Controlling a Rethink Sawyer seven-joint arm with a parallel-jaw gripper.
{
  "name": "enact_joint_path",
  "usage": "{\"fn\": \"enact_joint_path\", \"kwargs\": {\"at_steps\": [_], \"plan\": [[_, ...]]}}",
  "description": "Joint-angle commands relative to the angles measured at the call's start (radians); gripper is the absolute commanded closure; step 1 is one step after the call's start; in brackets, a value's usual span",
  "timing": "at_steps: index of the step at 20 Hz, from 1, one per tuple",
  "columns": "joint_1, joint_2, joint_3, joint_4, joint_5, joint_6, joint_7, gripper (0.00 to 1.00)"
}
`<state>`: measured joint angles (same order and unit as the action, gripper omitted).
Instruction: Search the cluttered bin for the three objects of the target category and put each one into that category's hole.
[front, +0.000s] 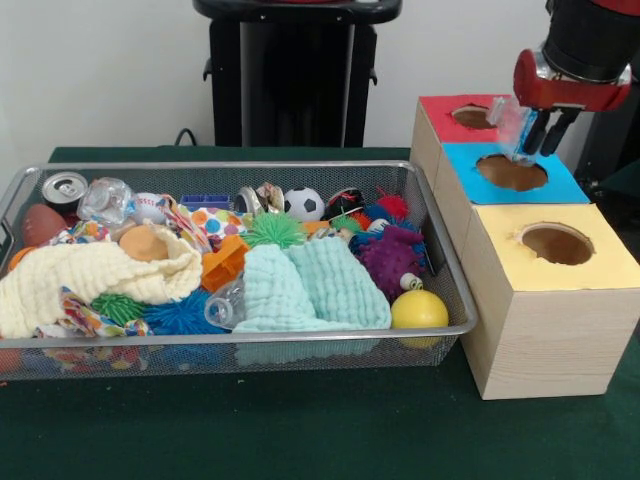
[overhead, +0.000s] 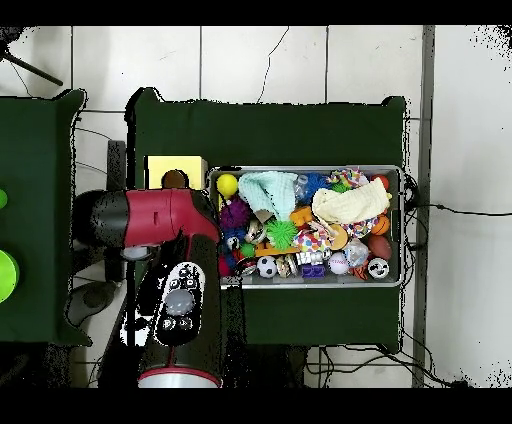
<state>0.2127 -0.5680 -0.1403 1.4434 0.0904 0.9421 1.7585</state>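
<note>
My gripper (front: 537, 148) hangs at the top right, right above the hole (front: 511, 172) of the blue-topped box. It is shut on a small clear plastic bottle (front: 510, 120) that hangs tilted over that hole. The wire mesh bin (front: 250, 338) fills the left and middle of the table. A second clear bottle (front: 105, 200) lies at its far left beside a silver can (front: 64, 188). A third clear bottle (front: 225, 305) lies near the front rim, between a blue spiky toy and a mint cloth (front: 310, 285). In the overhead view the arm (overhead: 165, 225) hides the gripper and the held bottle.
Three wooden boxes stand in a row right of the bin: red top (front: 440, 108), blue top (front: 562, 186), yellow top (front: 605, 268), each with a round hole. The bin (overhead: 401, 230) holds a cream cloth (front: 80, 280), a yellow ball (front: 419, 310), a soccer ball (front: 303, 204) and spiky toys.
</note>
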Motion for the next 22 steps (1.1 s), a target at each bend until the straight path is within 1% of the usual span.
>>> {"fn": "enact_joint_path", "kwargs": {"at_steps": [1, 7, 10, 11, 16, 22], "plan": [[-0.036, 0.106, 0.108, -0.093, -0.018, 0.087, 0.058, 1.0], [-0.055, 0.13, 0.134, -0.133, -0.02, 0.108, 0.029, 1.0], [-0.066, 0.127, 0.145, -0.125, -0.023, 0.098, 0.014, 1.0], [-0.069, 0.122, 0.148, -0.117, -0.022, 0.09, 0.01, 1.0], [-0.101, 0.087, 0.164, -0.026, -0.041, 0.021, -0.037, 1.0], [-0.178, 0.067, 0.202, 0.07, -0.09, -0.091, -0.124, 1.0]]}}
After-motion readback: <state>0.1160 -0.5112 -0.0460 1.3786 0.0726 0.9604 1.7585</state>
